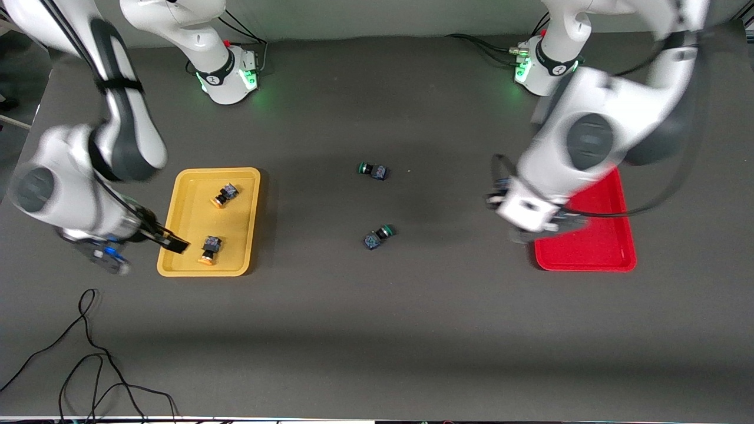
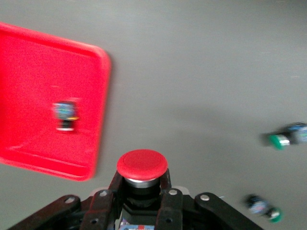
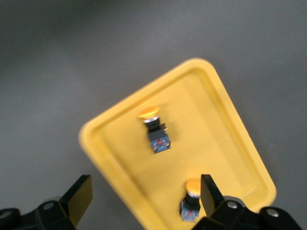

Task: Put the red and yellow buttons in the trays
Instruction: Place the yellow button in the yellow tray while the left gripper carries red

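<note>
While two green-capped switches lie mid-counter, the right gripper hangs wide open and empty over the yellow tray, which holds both yellow buttons. Clamped on a red button, the left gripper hovers by the red tray, where another red button lies.
</note>
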Available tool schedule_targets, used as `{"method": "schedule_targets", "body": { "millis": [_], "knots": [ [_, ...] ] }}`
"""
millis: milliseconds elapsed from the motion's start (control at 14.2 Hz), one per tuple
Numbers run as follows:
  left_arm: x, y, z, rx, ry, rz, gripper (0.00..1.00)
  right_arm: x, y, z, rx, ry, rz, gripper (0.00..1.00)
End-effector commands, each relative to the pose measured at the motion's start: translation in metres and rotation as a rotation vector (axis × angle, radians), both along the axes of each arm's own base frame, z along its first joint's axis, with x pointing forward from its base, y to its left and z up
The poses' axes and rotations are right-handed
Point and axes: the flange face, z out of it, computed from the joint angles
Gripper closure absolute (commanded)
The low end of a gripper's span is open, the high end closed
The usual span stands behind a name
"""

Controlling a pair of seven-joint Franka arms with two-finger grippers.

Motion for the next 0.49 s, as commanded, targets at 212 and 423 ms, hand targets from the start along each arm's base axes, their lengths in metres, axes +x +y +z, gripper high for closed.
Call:
{"method": "schedule_targets", "body": {
  "millis": [212, 423],
  "knots": [
    [-0.013, 0.201, -0.043, 0.001, 0.055, -0.135, 0.95, -0.066, -0.006, 0.142, 0.05, -0.113, 0.242, 0.0],
    [-0.035, 0.254, -0.116, -0.018, 0.016, -0.149, 0.94, -0.095, 0.01, 0.177, 0.017, -0.113, 0.348, 0.0]
  ]
}}
